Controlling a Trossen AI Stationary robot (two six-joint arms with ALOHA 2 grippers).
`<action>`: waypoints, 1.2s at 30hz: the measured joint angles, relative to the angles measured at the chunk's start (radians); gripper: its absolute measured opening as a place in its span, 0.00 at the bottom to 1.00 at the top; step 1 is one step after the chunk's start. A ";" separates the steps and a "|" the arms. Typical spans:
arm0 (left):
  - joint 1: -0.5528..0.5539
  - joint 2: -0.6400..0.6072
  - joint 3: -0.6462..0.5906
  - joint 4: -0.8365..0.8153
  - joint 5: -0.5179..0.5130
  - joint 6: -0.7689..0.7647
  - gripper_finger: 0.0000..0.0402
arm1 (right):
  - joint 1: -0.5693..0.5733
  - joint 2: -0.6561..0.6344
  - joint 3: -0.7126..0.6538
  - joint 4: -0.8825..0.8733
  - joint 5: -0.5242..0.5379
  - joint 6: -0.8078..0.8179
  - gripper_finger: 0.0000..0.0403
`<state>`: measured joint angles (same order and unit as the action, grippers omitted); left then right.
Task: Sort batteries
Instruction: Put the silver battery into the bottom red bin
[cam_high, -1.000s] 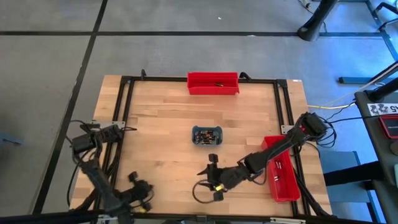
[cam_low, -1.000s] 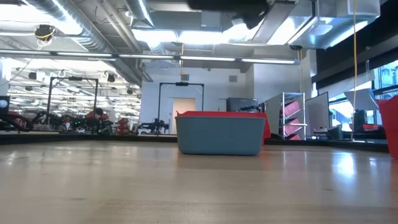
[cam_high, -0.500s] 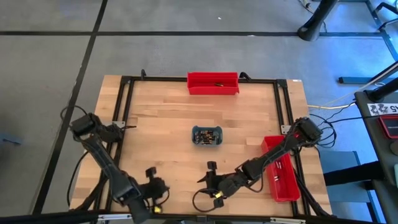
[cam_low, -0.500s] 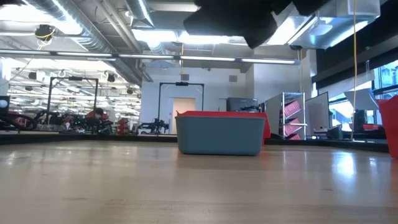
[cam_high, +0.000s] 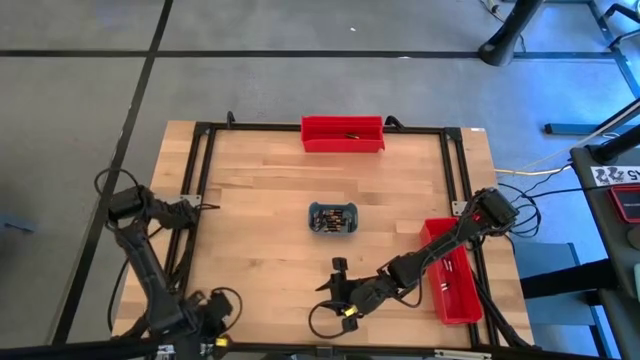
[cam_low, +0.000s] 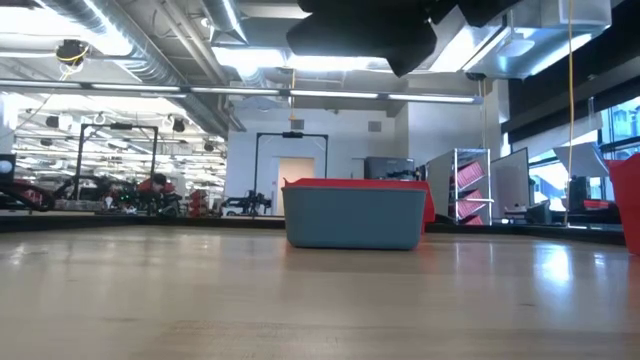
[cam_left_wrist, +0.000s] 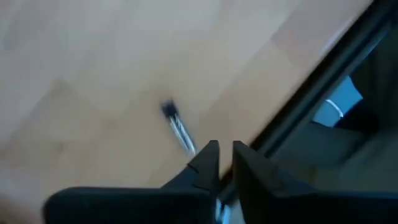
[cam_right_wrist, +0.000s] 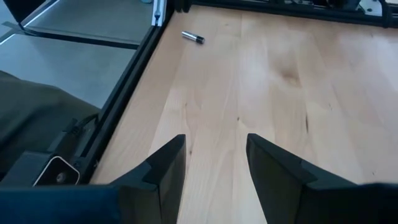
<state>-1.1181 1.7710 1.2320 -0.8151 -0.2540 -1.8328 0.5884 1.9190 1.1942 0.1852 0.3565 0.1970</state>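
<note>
We are hovering both grippers over the table (cam_high: 260, 200).
Left gripper (cam_left_wrist: 222, 155) is showing a narrow gap at 7 o'clock beside a loose battery (cam_left_wrist: 176, 124); right gripper (cam_right_wrist: 214, 155) is part open, empty, at 6 o'clock.

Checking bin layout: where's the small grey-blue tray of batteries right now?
In the high view the small grey-blue rounded tray sits mid-table, nearer than the long red bin at the far edge, left of the red bin.

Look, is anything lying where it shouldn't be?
Yes. One battery lies loose on the bare wooden table, close to the black frame rail, not in the small tray or either red bin.
</note>
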 joint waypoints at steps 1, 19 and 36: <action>-0.012 0.000 0.000 0.000 0.001 -0.039 0.11 | 0.000 0.000 0.000 0.000 0.000 -0.002 0.43; -0.032 0.161 0.002 -0.050 0.123 -0.160 0.30 | 0.000 0.000 0.000 -0.003 -0.001 -0.032 0.43; 0.000 0.178 0.003 -0.059 -0.427 0.009 0.02 | 0.000 -0.001 0.000 -0.002 -0.001 -0.045 0.43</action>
<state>-1.1177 1.9485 1.2348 -0.8738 -0.6812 -1.8240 0.5888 1.9182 1.1946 0.1831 0.3553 0.1524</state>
